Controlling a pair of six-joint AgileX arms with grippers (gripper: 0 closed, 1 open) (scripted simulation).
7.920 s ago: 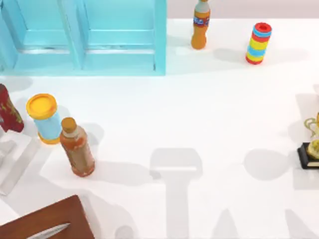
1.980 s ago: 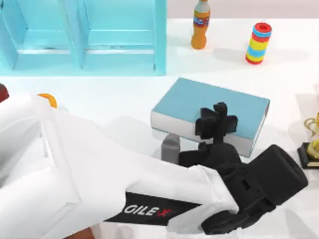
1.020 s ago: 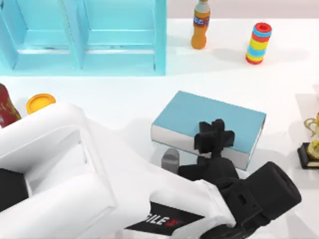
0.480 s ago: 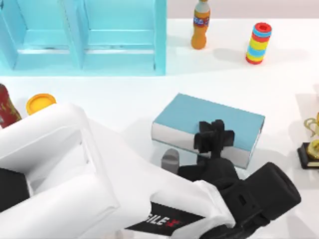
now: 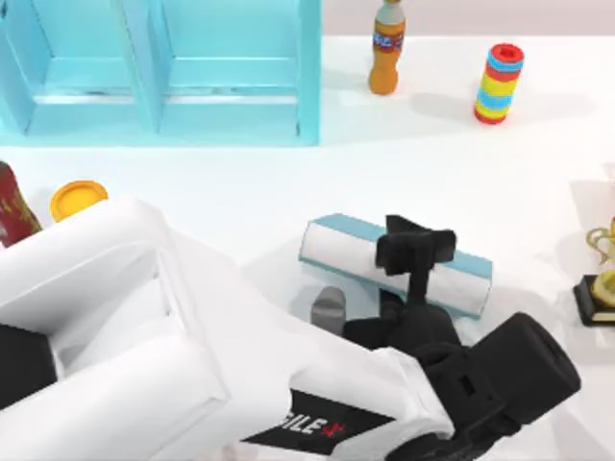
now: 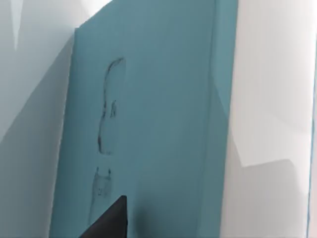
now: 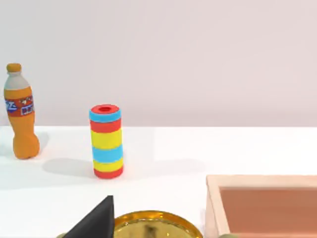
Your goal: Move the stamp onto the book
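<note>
White table (image 5: 240,192) seen from above, crossed from the near left corner by a large white left arm.

Left gripper (image 5: 415,248) poised at table centre, black claw closed down on the near long edge of the book (image 5: 356,252). Half a second ago lying flat with its broad teal cover facing up; now tipped up on edge, just a narrow teal strip above a wide band of white pages. Close-up from the left wrist: teal cover (image 6: 148,119) steeply slanted, faint outline marks on it, nothing resting there.

Meaning for the task: probably a setback, or at least a detour. The wrong thing is in the grip, and a tilted cover gives no level place for a stamp. Likely needs laying flat again before anything can be set on it.

Right gripper (image 7: 95,222) parked at the table's right edge, grip state impossible to tell, beside a gold trophy (image 5: 602,274) and a wooden box (image 7: 262,201).

Around the rest:
- light cyan cabinet (image 5: 163,67) along the far edge, towards the left
- orange soda bottle (image 5: 386,48) and striped roll (image 5: 499,84) at the far edge, right of the cabinet
- dark red bottle (image 5: 14,206) and yellow-lidded can (image 5: 79,199) at the left edge
- small grey object (image 5: 329,309) just near of the book, touching the arm's outline

Bulky left arm covers much of the table's near left.
</note>
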